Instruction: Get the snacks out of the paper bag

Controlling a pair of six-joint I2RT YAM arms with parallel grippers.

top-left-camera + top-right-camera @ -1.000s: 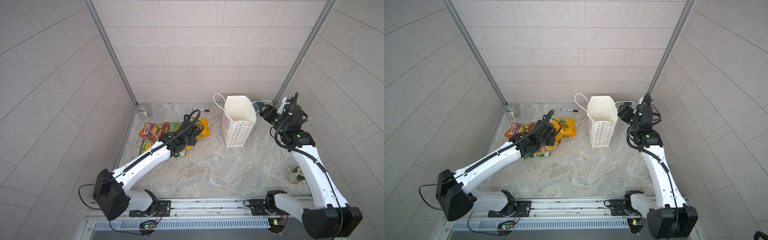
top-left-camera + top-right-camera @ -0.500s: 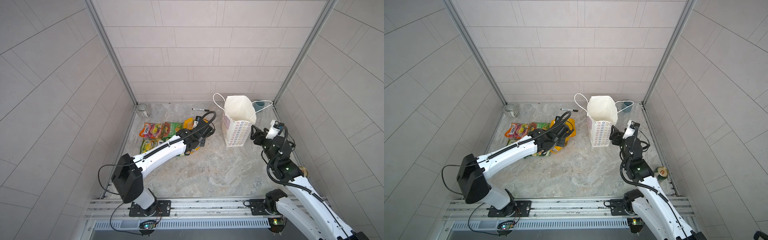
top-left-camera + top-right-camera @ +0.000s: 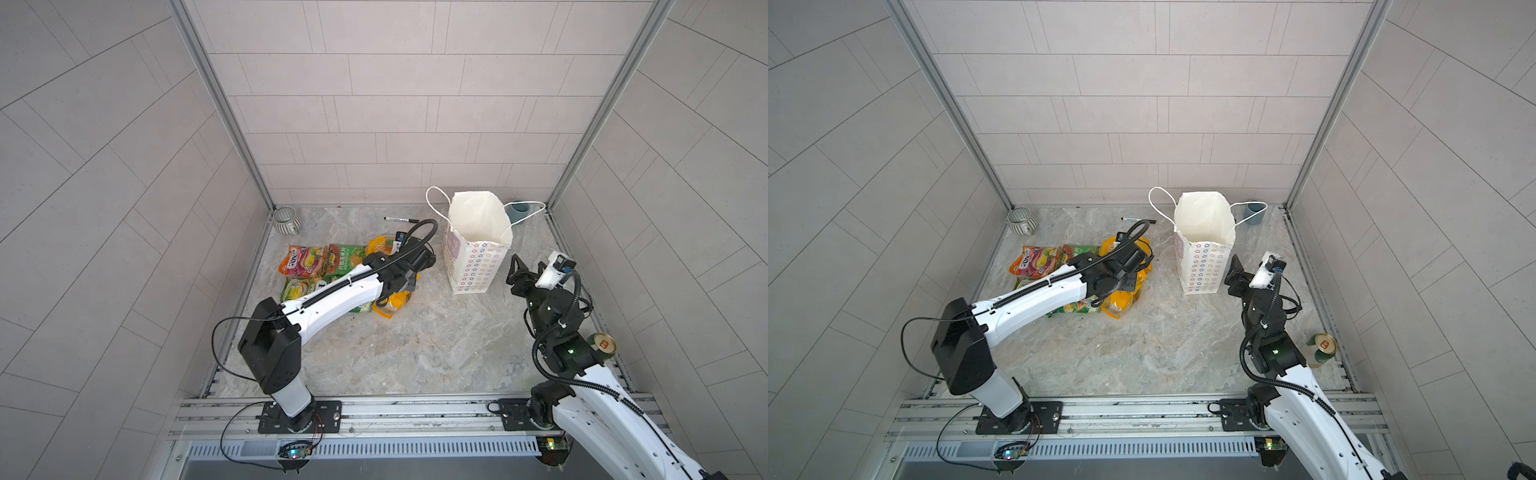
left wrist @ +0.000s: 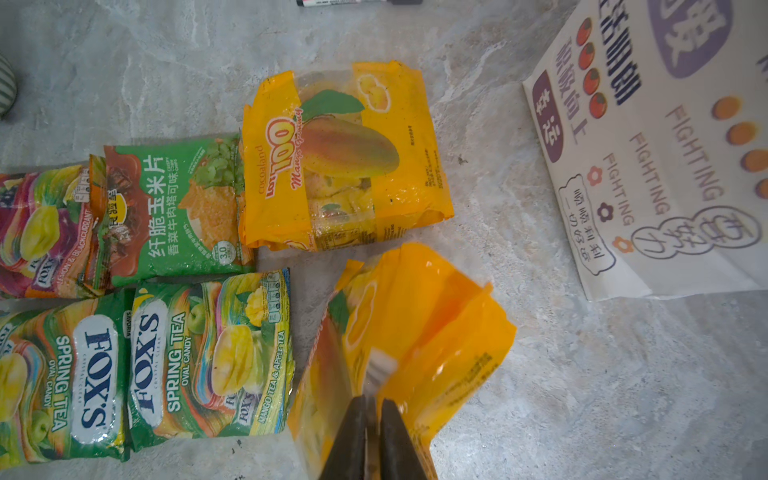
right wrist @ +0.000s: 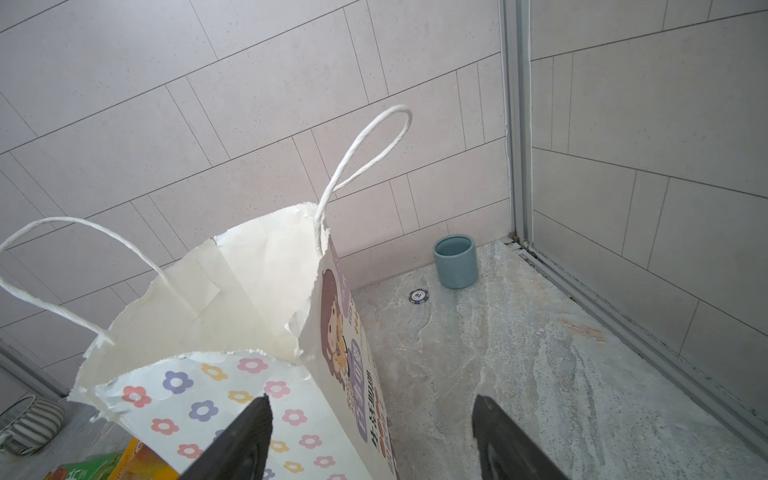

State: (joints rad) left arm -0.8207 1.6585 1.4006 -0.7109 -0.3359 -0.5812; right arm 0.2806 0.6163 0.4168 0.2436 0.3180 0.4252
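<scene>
- Pinching the edge of a yellow-orange packet (image 4: 419, 332), my left pincer (image 4: 371, 401) is almost fully closed, its jaws only a sliver apart. The packet is crumpled, with its gripped end tilted up from the table (image 4: 540, 395).
- Five more snacks (image 4: 345, 158) lie flat at 9 o'clock from the paper bag (image 3: 478, 262): another yellow-orange one, three green, one orange-and-magenta.
- The paper bag stands upright, mouth open, at the table's 1 o'clock.
- My right pincer (image 5: 370, 401) is spread wide and holds nothing. It sits near the bag at its 3 o'clock, not touching it.
</scene>
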